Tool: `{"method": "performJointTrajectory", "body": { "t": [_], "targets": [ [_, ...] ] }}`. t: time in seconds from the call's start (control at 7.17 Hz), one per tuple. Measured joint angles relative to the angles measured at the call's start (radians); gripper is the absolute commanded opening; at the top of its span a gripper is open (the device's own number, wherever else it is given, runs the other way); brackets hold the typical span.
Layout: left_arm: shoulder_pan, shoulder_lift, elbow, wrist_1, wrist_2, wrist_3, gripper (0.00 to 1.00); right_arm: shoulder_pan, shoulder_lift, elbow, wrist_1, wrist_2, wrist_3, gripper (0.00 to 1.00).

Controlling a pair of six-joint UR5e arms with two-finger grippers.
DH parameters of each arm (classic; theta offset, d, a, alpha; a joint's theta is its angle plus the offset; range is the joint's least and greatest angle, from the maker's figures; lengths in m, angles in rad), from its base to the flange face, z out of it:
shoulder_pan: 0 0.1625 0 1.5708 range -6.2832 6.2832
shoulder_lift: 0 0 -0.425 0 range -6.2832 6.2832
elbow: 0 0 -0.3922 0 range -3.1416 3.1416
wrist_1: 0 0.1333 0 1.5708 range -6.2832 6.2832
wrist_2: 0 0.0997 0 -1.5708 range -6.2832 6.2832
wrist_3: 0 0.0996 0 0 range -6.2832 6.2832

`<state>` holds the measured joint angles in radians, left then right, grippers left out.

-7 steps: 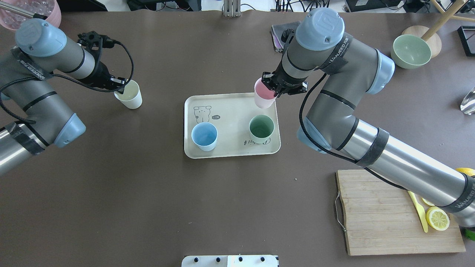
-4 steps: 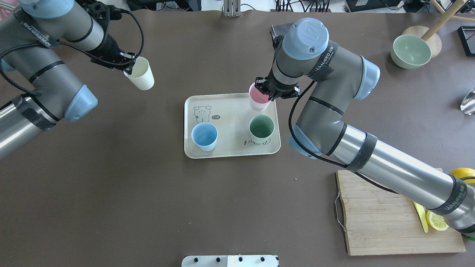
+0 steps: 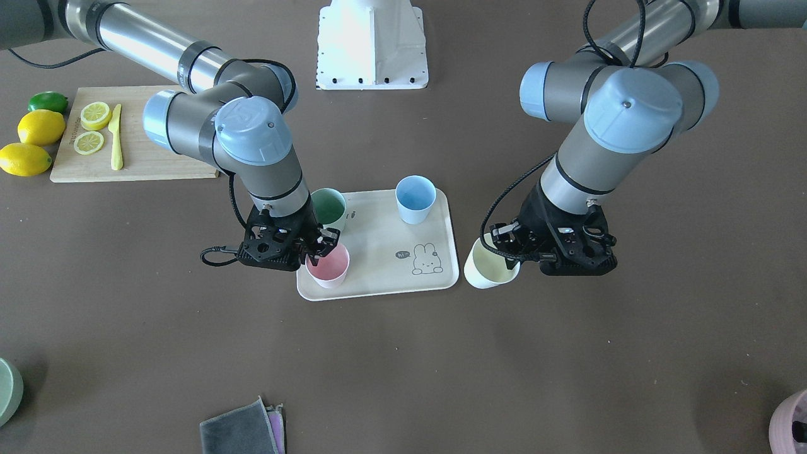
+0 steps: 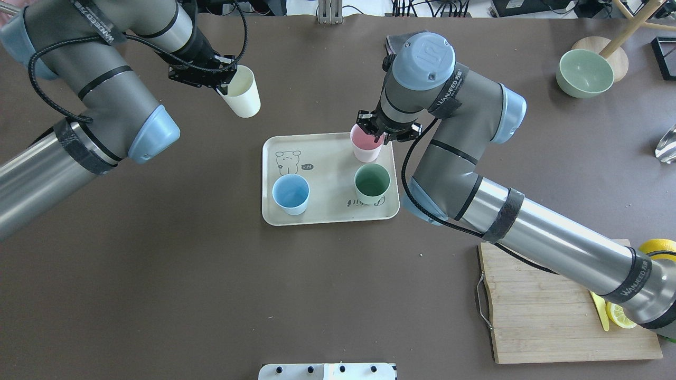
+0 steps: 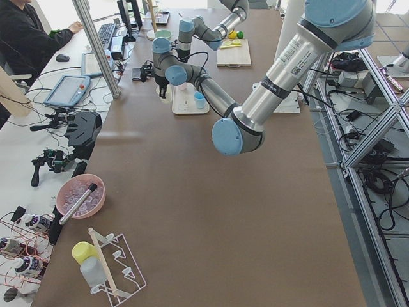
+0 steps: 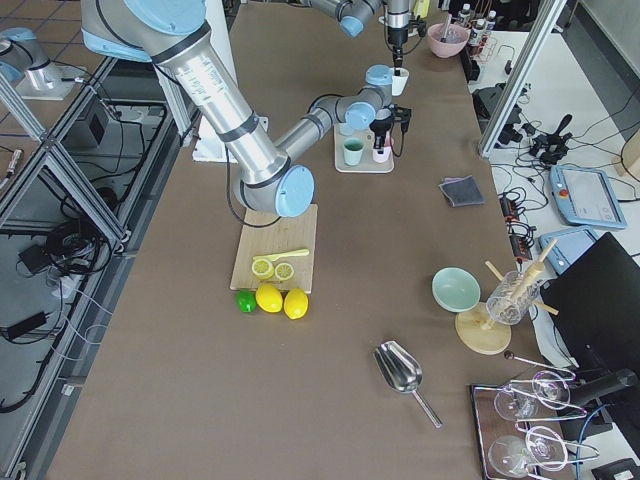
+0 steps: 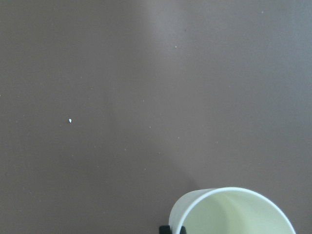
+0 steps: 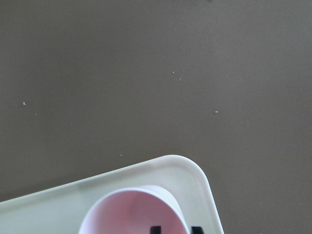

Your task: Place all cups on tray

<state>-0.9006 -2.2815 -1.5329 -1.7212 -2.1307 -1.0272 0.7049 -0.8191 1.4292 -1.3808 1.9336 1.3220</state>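
Note:
The cream tray (image 4: 327, 158) holds the light blue cup (image 4: 291, 194) and the sage green cup (image 4: 372, 183). My right gripper (image 4: 376, 132) is opening on the rim of the pink cup (image 4: 366, 146), upright at the tray's far right corner; I cannot tell if it touches the tray. The right wrist view shows the pink cup (image 8: 131, 212) inside the tray rim (image 8: 195, 170). My left gripper (image 4: 224, 87) is shut on the pale yellow cup (image 4: 243, 97), held tilted above the table, left of the tray. In the front view the yellow cup (image 3: 488, 268) hangs beside the tray's edge (image 3: 378, 252).
A wooden cutting board (image 4: 554, 306) with lemon slices and a yellow knife lies at the near right. A green bowl (image 4: 583, 73) stands at the far right. A folded grey cloth (image 3: 243, 429) lies beyond the tray. A pink bowl (image 3: 791, 419) sits at the far left corner.
My left arm has lifted the yellow cup off the table and carried it right, toward the tray. My right gripper has moved the pink cup left and down, from the tray's rim to inside its corner.

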Motion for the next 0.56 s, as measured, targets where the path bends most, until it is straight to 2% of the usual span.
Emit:
{"method": "performJointTrajectory", "body": {
  "t": [0.56],
  "targets": [
    [0.160, -0.038, 0.003, -0.004, 0.139, -0.127, 0.00, 0.152, 0.010, 0.004, -0.010, 0.173, -0.024, 1.00]
  ]
}}
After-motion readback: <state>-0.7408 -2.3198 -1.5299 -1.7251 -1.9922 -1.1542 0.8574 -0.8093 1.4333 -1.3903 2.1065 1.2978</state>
